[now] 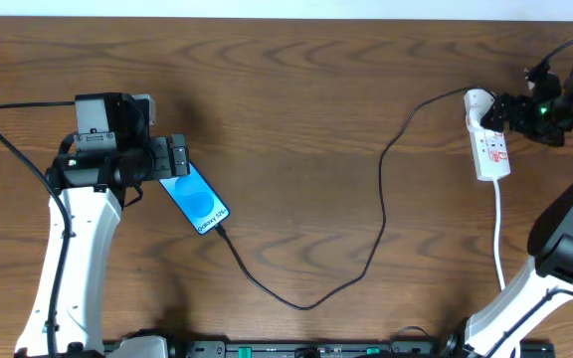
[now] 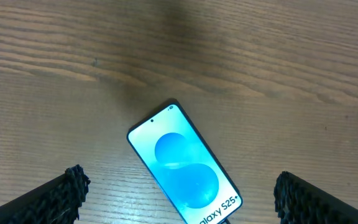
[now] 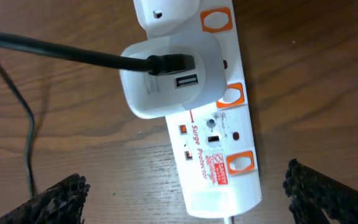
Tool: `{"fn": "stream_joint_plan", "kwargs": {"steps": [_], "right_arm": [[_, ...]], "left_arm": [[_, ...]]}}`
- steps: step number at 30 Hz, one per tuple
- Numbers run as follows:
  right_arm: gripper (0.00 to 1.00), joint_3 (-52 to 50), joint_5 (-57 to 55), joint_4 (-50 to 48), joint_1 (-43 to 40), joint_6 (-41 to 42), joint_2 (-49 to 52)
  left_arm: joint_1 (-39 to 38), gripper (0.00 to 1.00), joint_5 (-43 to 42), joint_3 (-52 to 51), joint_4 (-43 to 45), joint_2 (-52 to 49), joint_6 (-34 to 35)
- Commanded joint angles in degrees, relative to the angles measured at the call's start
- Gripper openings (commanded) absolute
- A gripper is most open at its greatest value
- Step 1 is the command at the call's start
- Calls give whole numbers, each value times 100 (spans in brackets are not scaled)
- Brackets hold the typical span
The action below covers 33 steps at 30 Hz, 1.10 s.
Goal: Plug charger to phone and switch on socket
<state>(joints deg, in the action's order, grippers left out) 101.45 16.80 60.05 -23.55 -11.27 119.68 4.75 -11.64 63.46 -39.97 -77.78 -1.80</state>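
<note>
While both wide apart, left hand (image 1: 180,159) over top edge of phone (image 1: 195,199), right hand (image 3: 185,193) over socket (image 3: 229,127).

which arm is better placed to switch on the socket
Right. The right arm holds open jaws directly over the socket, orange switches in its wrist view; the left arm is across the table at the phone.

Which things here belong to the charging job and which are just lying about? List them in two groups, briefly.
Belong to the job:
- phone
- charger cable
- socket
- white adapter, seated in the socket with the cable plugged into it
- white cord trailing from the socket

Just there:
- wooden table
</note>
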Motion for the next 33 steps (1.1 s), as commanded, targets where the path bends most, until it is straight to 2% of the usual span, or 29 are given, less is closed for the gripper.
{"fn": "stream_joint_plan", "kwargs": {"steps": [1,13,33], "right_arm": [[99,120,31,-52,-24,-247,160],[99,105,629,-90,-20,-940,435],[99,96,737,-385,26,-981,728]], "left_arm": [[-2,98,76,90,13,31,-96],[-2,97,79,90,13,31,-96],[-2,98,79,90,11,31,-96]]}}
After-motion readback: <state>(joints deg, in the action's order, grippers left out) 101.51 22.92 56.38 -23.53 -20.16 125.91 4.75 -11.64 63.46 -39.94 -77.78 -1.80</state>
